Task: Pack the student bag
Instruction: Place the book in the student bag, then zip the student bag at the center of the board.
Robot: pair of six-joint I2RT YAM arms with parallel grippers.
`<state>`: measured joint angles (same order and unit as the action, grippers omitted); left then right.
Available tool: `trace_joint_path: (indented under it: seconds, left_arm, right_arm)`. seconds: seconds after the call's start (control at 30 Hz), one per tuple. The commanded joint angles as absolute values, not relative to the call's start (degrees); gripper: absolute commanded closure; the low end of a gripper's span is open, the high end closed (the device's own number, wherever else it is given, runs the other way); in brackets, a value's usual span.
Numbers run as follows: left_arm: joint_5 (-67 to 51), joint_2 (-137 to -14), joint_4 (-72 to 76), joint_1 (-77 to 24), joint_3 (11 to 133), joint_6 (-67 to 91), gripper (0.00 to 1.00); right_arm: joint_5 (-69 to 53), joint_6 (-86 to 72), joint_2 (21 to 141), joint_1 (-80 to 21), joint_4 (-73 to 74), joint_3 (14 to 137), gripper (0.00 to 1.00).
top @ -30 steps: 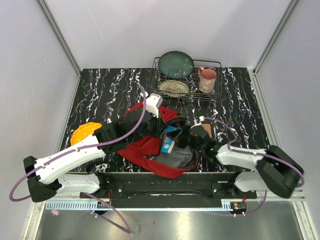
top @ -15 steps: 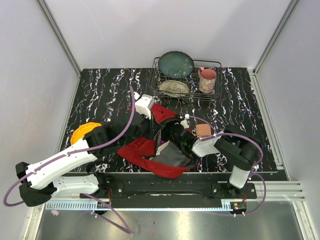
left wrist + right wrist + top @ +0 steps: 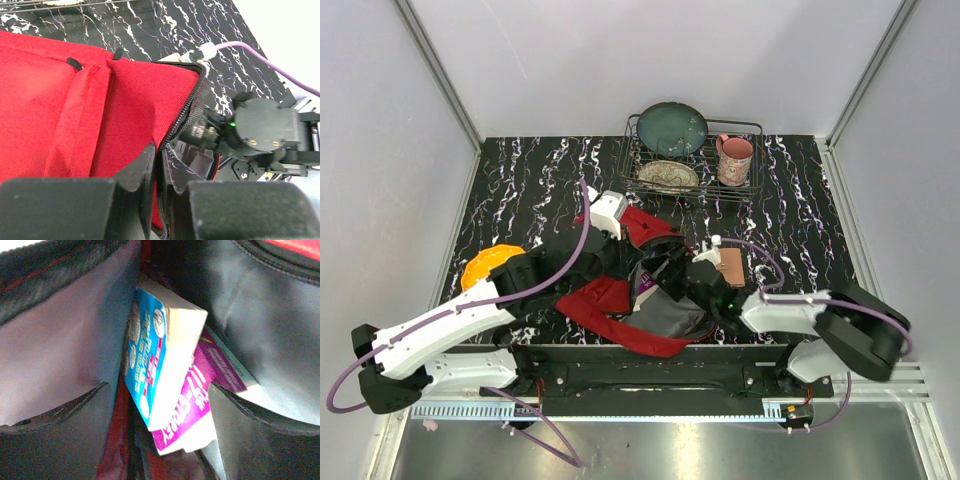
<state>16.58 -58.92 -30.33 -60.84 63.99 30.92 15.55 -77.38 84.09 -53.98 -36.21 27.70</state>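
The student bag [image 3: 610,298], a red backpack with a black zipper, lies at the table's near middle with its mouth held open. My left gripper [image 3: 161,156] is shut on the bag's zipper edge [image 3: 182,117]; from above it sits at the bag's mouth [image 3: 632,266]. My right gripper [image 3: 159,386] reaches into the bag's dark lining and stands open. A blue and white box [image 3: 162,352] and a purple book [image 3: 200,395] lie inside the bag between its spread fingers [image 3: 75,410], touched by neither. The right gripper's wrist [image 3: 260,132] shows at the opening.
A wire dish rack [image 3: 757,128] at the back holds a green plate [image 3: 672,128], a patterned plate [image 3: 668,176] and a pink mug [image 3: 734,158]. An orange object [image 3: 488,265] lies at the left beside my left arm. A brown item [image 3: 731,266] sits right of the bag.
The right gripper carried the blue box into the bag and opened, leaving the box inside. The left arm shifted slightly down and left, still holding the zipper edge.
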Motion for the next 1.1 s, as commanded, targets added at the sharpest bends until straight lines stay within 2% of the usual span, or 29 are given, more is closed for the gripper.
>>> trace_joint_path:
  seconds: [0.0,0.07,0.1,0.17,0.2,0.27,0.33,0.4,0.43,0.53,0.63,0.73,0.83,0.87,1.0,1.07]
  left_arm:
    - [17.5,-58.6,-26.8,-60.9,64.4,31.5,0.85]
    - [17.3,-58.8,-26.7,-60.9,64.3,31.5,0.82]
    - [17.3,-58.9,-26.8,-60.9,64.0,31.6,0.74]
    - [17.2,-59.0,-26.9,-60.8,63.5,31.8,0.69]
    - [17.1,-58.9,-27.2,-60.8,62.7,31.9,0.45]
    - [17.1,-59.0,-27.6,-60.7,61.8,32.7,0.24]
    - [17.6,-59.2,-29.2,-60.6,60.7,34.0,0.13]
    - [18.5,-58.9,-31.1,-60.6,59.5,35.2,0.11]
    - [19.9,-58.3,-31.5,-60.6,58.8,36.9,0.05]
    - [23.4,-56.5,-34.9,-60.3,55.6,41.4,0.01]
    - [23.7,-54.9,-37.6,-58.9,51.1,46.6,0.01]
    - [22.5,-52.9,-37.9,-57.6,45.1,51.9,0.01]
    - [21.9,-50.6,-36.3,-57.1,40.1,56.3,0.01]
    - [21.5,-50.2,-35.9,-56.8,38.9,57.1,0.01]
    - [20.4,-47.3,-33.9,-54.7,35.1,59.6,0.01]
    - [18.6,-46.5,-31.2,-52.9,32.5,59.6,0.01]
  right_arm:
    - [17.0,-72.5,72.0,-54.8,-20.7,24.2,0.16]
    - [19.3,-72.3,63.0,-55.1,-12.7,21.6,0.17]
    - [20.4,-72.5,59.4,-55.1,-9.3,20.9,0.17]
    - [24.1,-72.7,47.6,-55.3,2.3,19.4,0.18]
    - [25.6,-72.8,43.5,-55.3,6.7,19.3,0.19]
    - [30.6,-73.7,31.8,-55.3,20.7,20.2,0.18]
    - [33.9,-74.5,24.4,-55.4,34.4,21.4,0.19]
    - [37.8,-76.3,15.7,-55.3,42.8,23.8,0.19]
    - [38.3,-76.5,13.5,-55.3,47.5,24.5,0.19]
    - [36.2,-71.8,9.8,-55.3,48.0,26.6,0.20]
    - [29.1,-64.7,14.7,-55.3,43.0,29.3,0.24]
    - [19.5,-57.6,25.0,-55.3,35.7,33.1,0.27]
    - [9.7,-51.5,36.0,-55.4,29.2,36.7,0.35]
    - [7.0,-49.9,40.1,-55.5,27.9,38.0,0.41]
    - [2.6,-46.1,45.8,-57.2,21.8,39.9,0.51]
    - [0.1,-44.3,49.2,-58.0,19.5,41.1,0.53]
